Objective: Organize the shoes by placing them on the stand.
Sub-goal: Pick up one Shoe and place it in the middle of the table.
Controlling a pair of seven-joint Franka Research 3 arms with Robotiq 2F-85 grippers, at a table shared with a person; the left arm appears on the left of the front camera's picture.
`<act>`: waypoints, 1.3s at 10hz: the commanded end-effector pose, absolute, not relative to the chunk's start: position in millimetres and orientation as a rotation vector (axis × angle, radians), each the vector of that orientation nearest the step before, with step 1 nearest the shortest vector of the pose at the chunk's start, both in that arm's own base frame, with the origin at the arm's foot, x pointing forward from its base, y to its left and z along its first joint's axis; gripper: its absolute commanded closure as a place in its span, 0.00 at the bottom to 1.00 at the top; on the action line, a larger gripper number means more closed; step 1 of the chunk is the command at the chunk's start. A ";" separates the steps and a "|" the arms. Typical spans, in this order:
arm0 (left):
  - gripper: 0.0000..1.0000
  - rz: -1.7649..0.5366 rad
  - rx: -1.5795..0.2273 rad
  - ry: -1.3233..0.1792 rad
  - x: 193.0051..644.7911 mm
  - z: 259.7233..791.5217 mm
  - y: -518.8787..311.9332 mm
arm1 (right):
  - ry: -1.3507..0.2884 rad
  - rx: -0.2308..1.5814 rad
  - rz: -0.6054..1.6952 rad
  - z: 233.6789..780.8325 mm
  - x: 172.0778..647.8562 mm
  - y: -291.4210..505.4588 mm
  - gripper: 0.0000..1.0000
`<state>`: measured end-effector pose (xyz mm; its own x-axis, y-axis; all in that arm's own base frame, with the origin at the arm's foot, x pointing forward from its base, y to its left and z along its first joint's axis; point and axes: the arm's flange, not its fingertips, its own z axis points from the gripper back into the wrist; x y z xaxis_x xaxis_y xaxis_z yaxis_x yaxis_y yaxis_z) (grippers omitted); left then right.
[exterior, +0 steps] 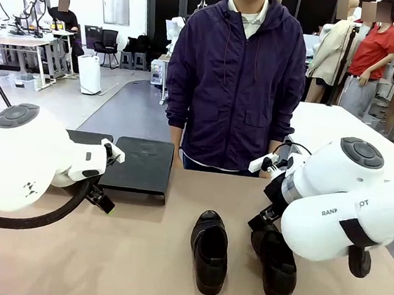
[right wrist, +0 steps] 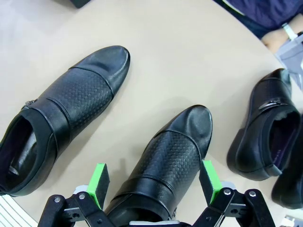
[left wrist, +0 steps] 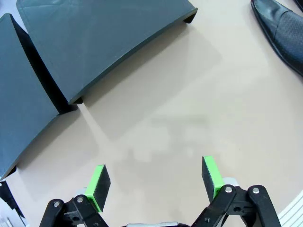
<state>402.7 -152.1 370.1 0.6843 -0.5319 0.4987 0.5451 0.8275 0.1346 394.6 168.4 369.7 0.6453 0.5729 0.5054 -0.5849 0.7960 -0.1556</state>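
Note:
Two black shoes lie toe-away on the tan table: one in the middle (exterior: 208,251) (right wrist: 61,118) and one to its right (exterior: 273,262) (right wrist: 173,163). My right gripper (exterior: 265,221) (right wrist: 154,182) hangs open just above that right shoe, a green pad on each side of it, not touching. Two further shoes (right wrist: 265,132) (right wrist: 291,184) lie beyond it in the right wrist view. The stand's two black platforms (exterior: 135,162) (exterior: 85,137) (left wrist: 104,42) (left wrist: 23,104) sit at the far left. My left gripper (exterior: 101,199) (left wrist: 154,182) is open over bare table in front of them, holding nothing.
A person in a purple jacket (exterior: 236,81) stands at the table's far edge, a hand (right wrist: 277,40) resting near the right-hand shoes. The middle shoe's toe (left wrist: 279,28) shows at the top right of the left wrist view.

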 end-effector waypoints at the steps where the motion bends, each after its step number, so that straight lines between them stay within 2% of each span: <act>1: 0.00 -0.603 -0.025 -0.552 402.7 370.4 -151.9 | -0.568 0.023 0.658 369.8 394.6 168.4 0.00; 10: 0.00 -0.603 -0.025 -0.552 402.7 370.4 -151.9 | -0.567 0.023 0.659 369.6 394.6 168.4 0.00; 11: 0.00 -0.603 -0.025 -0.551 402.7 370.1 -152.1 | -0.519 0.055 0.672 377.5 387.5 173.3 0.00; 12: 0.00 -0.618 -0.117 -0.473 384.3 394.1 -147.3 | -0.432 0.107 0.630 392.5 373.6 176.3 0.00; 13: 0.00 -0.592 -0.171 -0.333 370.3 421.9 -144.8 | -0.406 0.154 0.604 421.1 358.8 169.3 0.00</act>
<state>385.8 -162.3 383.9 0.7318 -0.5224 0.4378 0.5671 0.8230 0.0341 373.9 181.5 381.8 0.7074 0.5576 0.4344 -0.5944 0.8019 -0.0614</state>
